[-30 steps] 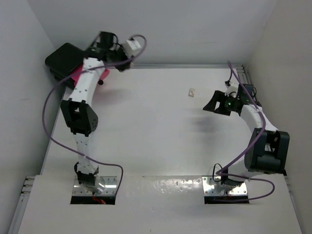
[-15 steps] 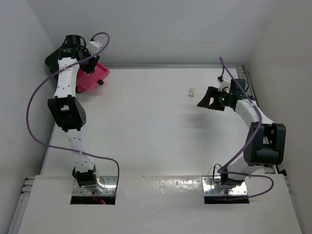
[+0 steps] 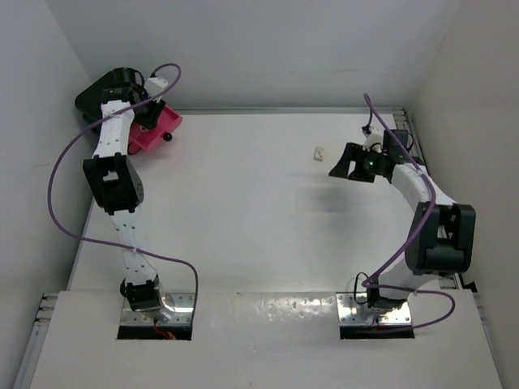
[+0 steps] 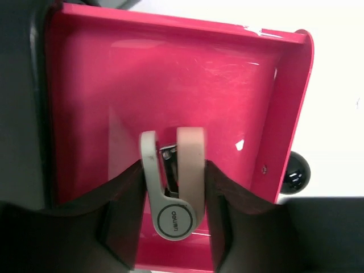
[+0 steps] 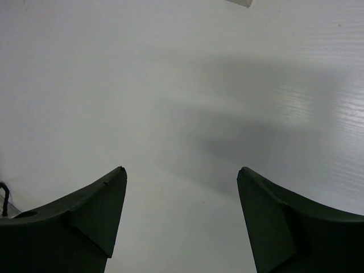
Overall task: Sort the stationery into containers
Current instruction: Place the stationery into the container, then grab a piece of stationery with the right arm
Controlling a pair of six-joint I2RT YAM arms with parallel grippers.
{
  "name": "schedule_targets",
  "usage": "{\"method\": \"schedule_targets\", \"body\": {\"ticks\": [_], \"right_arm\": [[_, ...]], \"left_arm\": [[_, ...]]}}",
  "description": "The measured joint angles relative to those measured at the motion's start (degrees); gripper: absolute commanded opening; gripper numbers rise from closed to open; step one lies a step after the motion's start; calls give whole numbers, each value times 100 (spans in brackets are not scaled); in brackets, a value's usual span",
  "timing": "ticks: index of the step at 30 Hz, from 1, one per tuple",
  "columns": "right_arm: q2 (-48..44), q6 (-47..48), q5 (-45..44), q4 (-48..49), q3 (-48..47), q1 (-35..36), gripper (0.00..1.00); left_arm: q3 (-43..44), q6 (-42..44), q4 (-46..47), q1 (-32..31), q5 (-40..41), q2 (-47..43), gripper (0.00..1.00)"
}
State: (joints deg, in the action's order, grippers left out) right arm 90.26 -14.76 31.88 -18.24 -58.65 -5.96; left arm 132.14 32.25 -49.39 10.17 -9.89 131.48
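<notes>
White surface [image 3: 243,219]: left end effector [image 4: 172,176] clamps light-looking, rigid white-and-pink plastic stapler [image 4: 170,216] mid-body; right end effector [image 5: 182,170] open, empty.

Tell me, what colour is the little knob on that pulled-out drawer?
Glossy black. The knob sits on the front of the pink drawer, and the left wrist view shows it best.

The desk [image 3: 243,211] is white and smooth, enclosed by three plain white walls: a back wall [image 3: 284,49], a left wall [image 3: 32,162] and a right wall [image 3: 478,97]. A thin metal rail [image 3: 284,109] runs where the desk meets the back wall. A white board [image 3: 268,356] lies at the near edge, with a bright glare [image 3: 276,306] on it. A soft grey shadow [image 3: 340,207] falls on the desk.
</notes>
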Motion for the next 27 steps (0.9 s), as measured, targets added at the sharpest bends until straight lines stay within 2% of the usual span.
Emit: {"method": "schedule_targets", "body": {"ticks": [1,3,5,15,22,27], "right_arm": [[37,22,-35,-13,-39,11,77],[149,61,-160,-24,-153,28,76],[238,81,-302,-26,-245,55,76],[927,85,-1727,175,-1012,540,77],[1982,24,-2240,420,-1775,960,78],[2583,-140,-2621,542,-2240,1075,78]], "left_arm": [[0,13,28,0,11,0,62],[0,22,125,0,42,0,69],[0,7,197,0,68,0,73],[-28,-254,553,-48,-59,-282,81],[-157,-636,706,-393,-332,-1596,83],[-841,-813,892,-710,-498,-2667,83]]}}
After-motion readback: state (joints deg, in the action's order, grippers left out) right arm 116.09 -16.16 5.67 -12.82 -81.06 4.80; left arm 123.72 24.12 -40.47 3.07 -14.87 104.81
